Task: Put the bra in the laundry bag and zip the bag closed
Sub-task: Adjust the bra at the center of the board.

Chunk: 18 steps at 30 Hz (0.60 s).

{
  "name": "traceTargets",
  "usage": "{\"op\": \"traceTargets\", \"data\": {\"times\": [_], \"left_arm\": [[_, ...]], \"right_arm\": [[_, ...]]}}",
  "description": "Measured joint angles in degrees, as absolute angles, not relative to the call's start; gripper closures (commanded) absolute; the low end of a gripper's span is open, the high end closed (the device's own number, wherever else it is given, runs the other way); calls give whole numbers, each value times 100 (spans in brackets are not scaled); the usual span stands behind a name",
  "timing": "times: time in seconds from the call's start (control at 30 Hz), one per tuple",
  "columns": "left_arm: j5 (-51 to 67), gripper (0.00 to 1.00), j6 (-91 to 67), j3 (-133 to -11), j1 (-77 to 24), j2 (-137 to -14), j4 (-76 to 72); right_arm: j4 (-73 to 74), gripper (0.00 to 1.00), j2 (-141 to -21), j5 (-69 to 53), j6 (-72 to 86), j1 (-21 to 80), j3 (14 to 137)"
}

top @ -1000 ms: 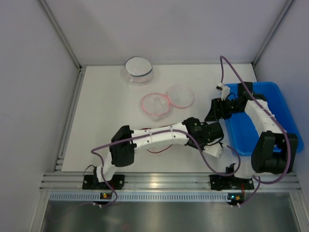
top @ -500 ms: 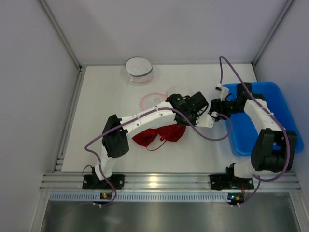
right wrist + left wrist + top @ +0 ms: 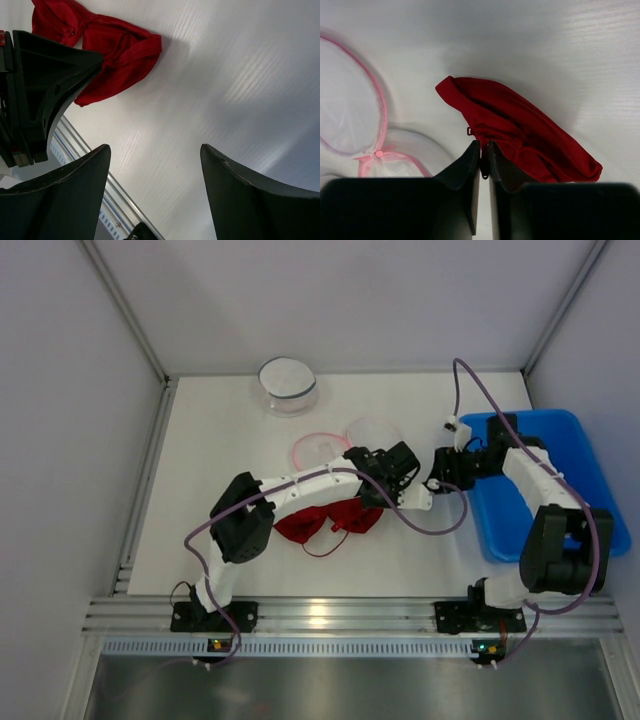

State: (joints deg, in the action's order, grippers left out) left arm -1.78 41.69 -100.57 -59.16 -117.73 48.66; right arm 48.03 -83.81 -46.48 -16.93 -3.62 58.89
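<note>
Bra (image 3: 330,520) is seen from above, crumpled on the surface (image 3: 200,460) near the laundry bag (image 3: 322,455). At the left wrist, the left hand (image 3: 481,145) is pressed together at its edge; the cloth is judged soft and light, best pinched at a bunched fold. The right hand (image 3: 154,150) is spread wide, empty.

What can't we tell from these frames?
- Top view: left arm covers part of the laundry bag and the bra.
- Left wrist: bag cut off by the left edge and the fingers; zip too small to find. Whether the shut left gripper pinches a strap: unclear.
- Right wrist: left gripper hides part of the bra; bag out of view.
</note>
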Motion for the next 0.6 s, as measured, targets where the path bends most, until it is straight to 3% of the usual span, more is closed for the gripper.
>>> {"op": "traceTargets", "data": {"times": [0.1,0.27,0.43,0.6], "left_arm": [[-174,61,4106,-9990,-5883,-11773,4759],[-178,46,3833,-9944,-5822,-11524,4633],[38,45,3269,-9509,-5559,-10307,4615],[657,48,2519,-8718,-4482,-8661,4615]], "right_arm": [[4751,27,-8429,-4639,-1649,-292,5837],[4628,27,-8514,-4619,-1573,-38,5741],[4451,27,-8602,-4663,-1439,401,5736],[4069,27,-8761,-4772,-1157,681,5625]]}}
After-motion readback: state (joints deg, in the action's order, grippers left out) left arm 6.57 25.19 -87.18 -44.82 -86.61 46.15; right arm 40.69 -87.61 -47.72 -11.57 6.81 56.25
